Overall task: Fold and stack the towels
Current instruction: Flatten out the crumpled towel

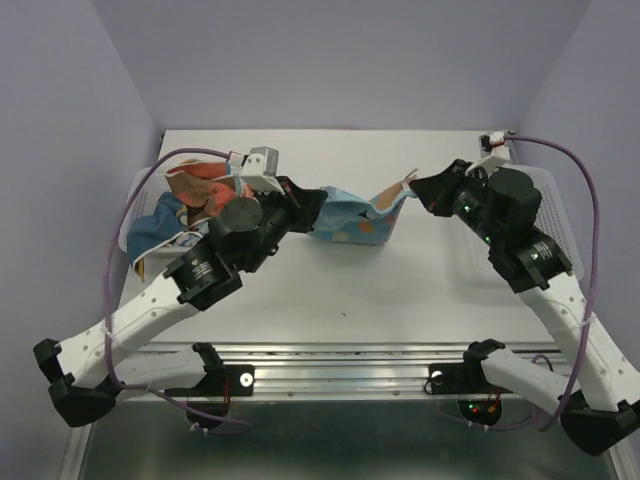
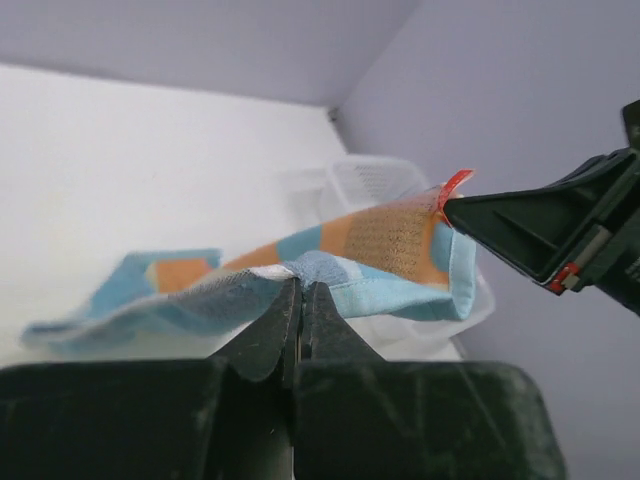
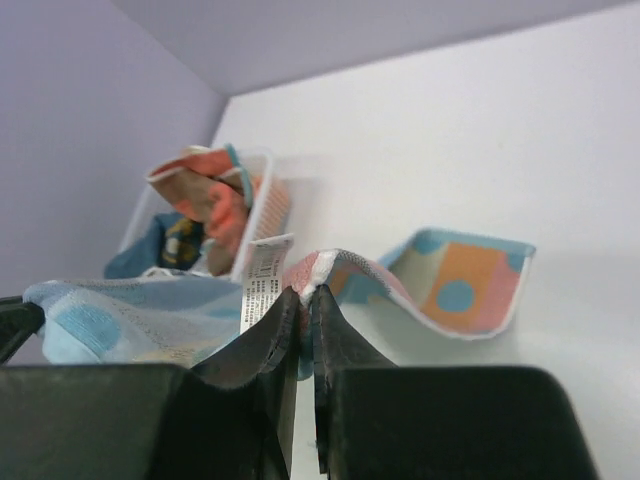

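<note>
Progress: early; no folded stack showed on the table [image 1: 330, 300], so all folding and stacking was left to do.
Left basket [image 1: 137, 205]: held crumpled towels [image 1: 200, 188].
Held towel [image 1: 350, 225]: blue with orange patches, sagging over mid-table.
Left gripper [image 2: 302, 292]: jaws pinched one edge.
Right gripper [image 3: 305, 297]: jaws pinched the opposite edge, beside the label [image 3: 262, 280].

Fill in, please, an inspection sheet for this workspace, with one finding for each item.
Surface: white table, no spill seen.
Job's things: blue-orange towel held up at two points; other towels heaped in the left basket.
Clutter: second white basket at the table's right side.
Grippers: left pincer and right pincer each shut on the blue-orange towel.
Cables: purple cables loop at both sides.
Surroundings: lilac walls.
</note>
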Available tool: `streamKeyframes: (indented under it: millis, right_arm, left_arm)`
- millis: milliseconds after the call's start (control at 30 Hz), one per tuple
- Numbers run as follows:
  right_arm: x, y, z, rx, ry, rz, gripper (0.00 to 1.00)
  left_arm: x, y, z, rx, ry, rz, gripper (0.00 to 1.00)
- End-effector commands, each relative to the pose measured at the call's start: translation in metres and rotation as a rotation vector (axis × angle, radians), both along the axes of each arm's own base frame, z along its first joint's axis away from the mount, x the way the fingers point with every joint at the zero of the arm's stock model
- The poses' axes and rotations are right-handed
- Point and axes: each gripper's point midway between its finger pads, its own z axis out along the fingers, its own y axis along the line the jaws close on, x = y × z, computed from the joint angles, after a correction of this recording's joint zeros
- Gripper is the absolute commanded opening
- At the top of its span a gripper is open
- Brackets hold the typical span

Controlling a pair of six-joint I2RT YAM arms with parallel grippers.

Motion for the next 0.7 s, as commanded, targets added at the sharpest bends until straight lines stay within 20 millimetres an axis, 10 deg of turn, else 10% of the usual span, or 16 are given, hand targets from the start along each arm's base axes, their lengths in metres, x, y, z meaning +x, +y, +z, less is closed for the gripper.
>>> streamKeyframes:
  millis: [0,333,667]
  right_arm:
    - [-0.042,0.005,0.096,0.066,-0.205,0.136,0.01]
    - [-0.129,0.009,0.188,0.209,-0.417,0.377,0.01]
    - [-0.120,0.001,0.191,0.194,-0.407,0.310,0.01]
  left_arm:
    - [-0.033,0.017,0.103,-0.185,-0.202,-0.105,0.00]
    - [-0.135,0.028,0.192,-0.406,-0.419,-0.531,0.00]
    - [-0.127,0.034,0.190,-0.440,-0.396,-0.472,0.00]
